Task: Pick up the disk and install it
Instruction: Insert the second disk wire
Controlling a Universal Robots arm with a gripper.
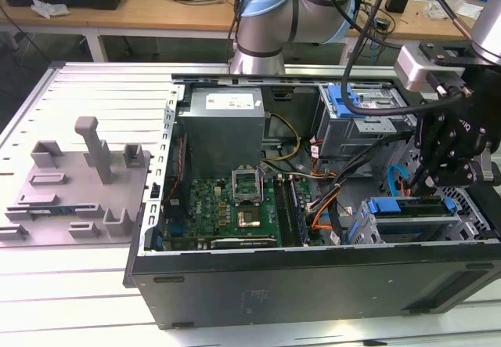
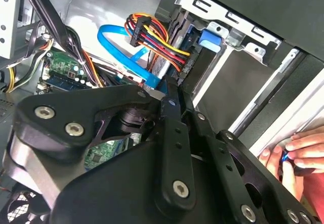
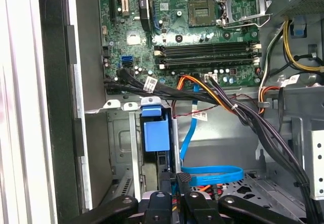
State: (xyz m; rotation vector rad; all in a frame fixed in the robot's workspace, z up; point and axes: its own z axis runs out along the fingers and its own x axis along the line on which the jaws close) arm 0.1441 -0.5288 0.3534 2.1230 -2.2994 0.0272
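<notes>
From here I judge the step in hand to be seating the disk in its bay at the near corner of the computer case. It lies in the bay directly beneath the end effector, blue rail uppermost, and looks mostly home. To do this well, I would press squarely on the rail edge, straight along the bay guides, so the disk does not cock. I would also keep the tips off the blue ribbon cable looping just beside the end effector, and off the bundle of coloured wires just ahead of it. In both wire-side wrist views the end effector shows its tips nearly together, most likely with something pinched between them that I cannot make out. I cannot tell whether they touch the disk. A person's hand rests at the case edge off to the side, so I would go gently.
</notes>
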